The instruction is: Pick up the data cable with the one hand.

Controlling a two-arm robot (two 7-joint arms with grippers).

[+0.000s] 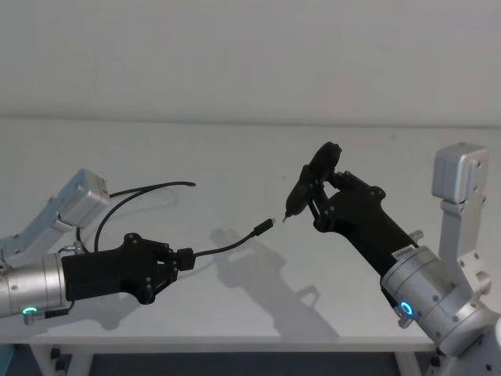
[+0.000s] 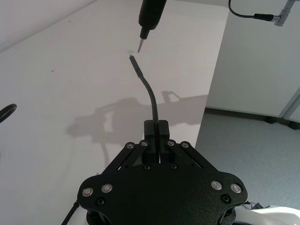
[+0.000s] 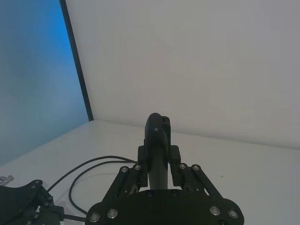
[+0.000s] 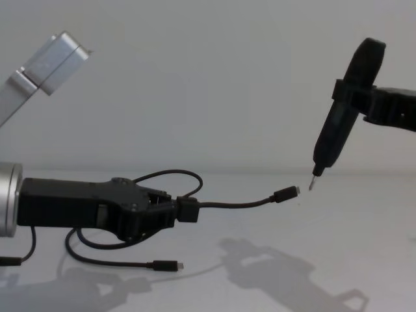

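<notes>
Your left end effector [image 1: 182, 258] was clamped on the data cable [image 1: 231, 245], holding its plug end lifted off the counter [image 1: 235, 157] while the rest trailed behind. Your right end effector [image 1: 317, 196] gripped a pen-like tool [image 1: 301, 192], tip just beside the plug. The pickup looked complete; next, bring the tool tip onto the plug.

White table [image 1: 235, 149] before me; slack loops of the data cable [image 4: 97, 257] rest on it.

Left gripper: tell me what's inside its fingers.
The left gripper is shut on the data cable, clamped near one plug end. The clamped section is covered by the fingers.
</notes>
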